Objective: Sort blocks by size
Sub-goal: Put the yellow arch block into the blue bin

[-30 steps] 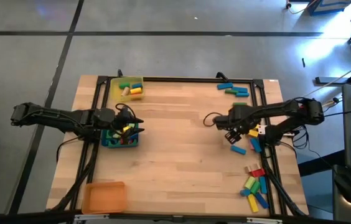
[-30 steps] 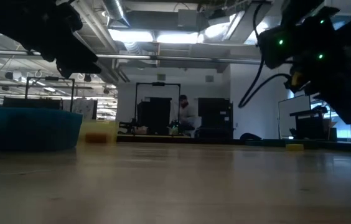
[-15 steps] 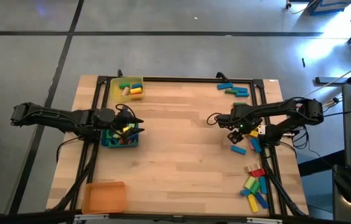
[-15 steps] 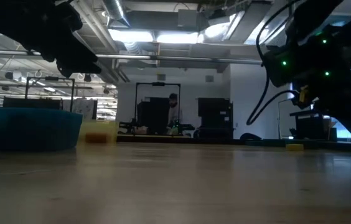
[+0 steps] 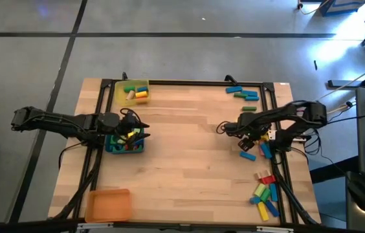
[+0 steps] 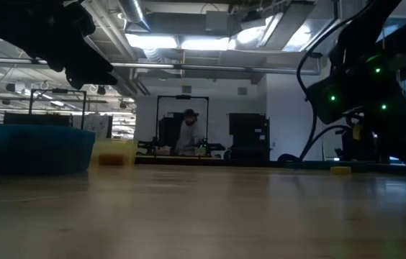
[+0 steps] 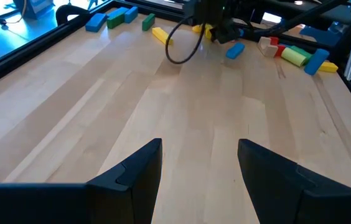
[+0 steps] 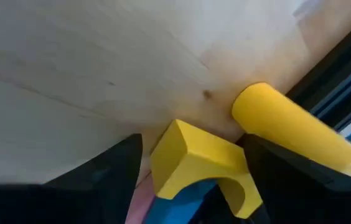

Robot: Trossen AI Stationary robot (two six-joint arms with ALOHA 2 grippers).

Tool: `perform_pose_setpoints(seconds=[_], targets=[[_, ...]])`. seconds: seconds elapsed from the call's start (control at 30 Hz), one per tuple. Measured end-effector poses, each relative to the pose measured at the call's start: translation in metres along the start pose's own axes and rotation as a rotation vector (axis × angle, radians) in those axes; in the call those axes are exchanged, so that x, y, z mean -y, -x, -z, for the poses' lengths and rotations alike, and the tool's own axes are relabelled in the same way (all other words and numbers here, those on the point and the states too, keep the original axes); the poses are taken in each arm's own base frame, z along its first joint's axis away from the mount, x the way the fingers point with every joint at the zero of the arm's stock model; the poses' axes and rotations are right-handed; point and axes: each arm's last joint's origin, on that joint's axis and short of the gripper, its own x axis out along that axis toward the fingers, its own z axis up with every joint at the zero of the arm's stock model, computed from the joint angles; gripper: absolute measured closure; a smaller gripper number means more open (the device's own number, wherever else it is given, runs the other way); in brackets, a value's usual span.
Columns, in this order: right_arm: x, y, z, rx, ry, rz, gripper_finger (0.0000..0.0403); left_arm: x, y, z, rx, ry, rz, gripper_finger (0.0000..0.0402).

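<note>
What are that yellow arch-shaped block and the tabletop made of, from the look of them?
The yellow arch-shaped block between the right tool's open fingers looks like painted wood or dense foam: flat matte faces, crisp edges, no shine; I can't tell which. The pale tabletop looks like wood, probably butcher-block planks: long parallel strips with visible grain and a smooth, lightly sealed surface.

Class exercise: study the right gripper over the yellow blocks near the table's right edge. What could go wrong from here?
1. The right gripper stands open around the yellow arch block, but a yellow cylinder lies right beside it; closing might pinch or shove both.
2. In the high view, other blocks crowd that spot near the frame rail, so a nudged piece could slide against the rail.
</note>
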Motion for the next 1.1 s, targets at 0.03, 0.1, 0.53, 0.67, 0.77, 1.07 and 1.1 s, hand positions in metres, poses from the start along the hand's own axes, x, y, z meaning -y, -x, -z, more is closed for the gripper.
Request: perform_pose_setpoints(seconds=[0.03,0.1,0.53,0.67,0.77,1.07,1.1], targets=[[-0.001,-0.001,0.0,-0.013,0.014,0.001,0.0118,0.0,0.0,0.0,0.0,0.0,0.0,0.0206],[-0.002,-0.002,-0.001,-0.03,0.035,0.002,0.0118,0.0,0.0,0.0,0.0,0.0,0.0,0.0206],[-0.005,0.001,-0.002,-0.065,0.07,-0.068,0.0118,0.0,0.0,0.0,0.0,0.0,0.0,0.0206],[-0.008,0.002,-0.003,-0.074,0.073,-0.131,0.0118,0.0,0.0,0.0,0.0,0.0,0.0,0.0206],[-0.011,0.007,-0.006,-0.051,0.074,-0.154,0.0118,0.0,0.0,0.0,0.0,-0.005,0.0,0.0206],[-0.01,0.052,-0.013,-0.005,0.133,-0.127,0.0118,0.0,0.0,0.0,0.0,-0.011,0.0,0.0206],[-0.008,0.055,-0.011,-0.022,0.141,-0.1,0.0118,0.0,0.0,0.0,0.0,-0.012,0.0,0.0206]])
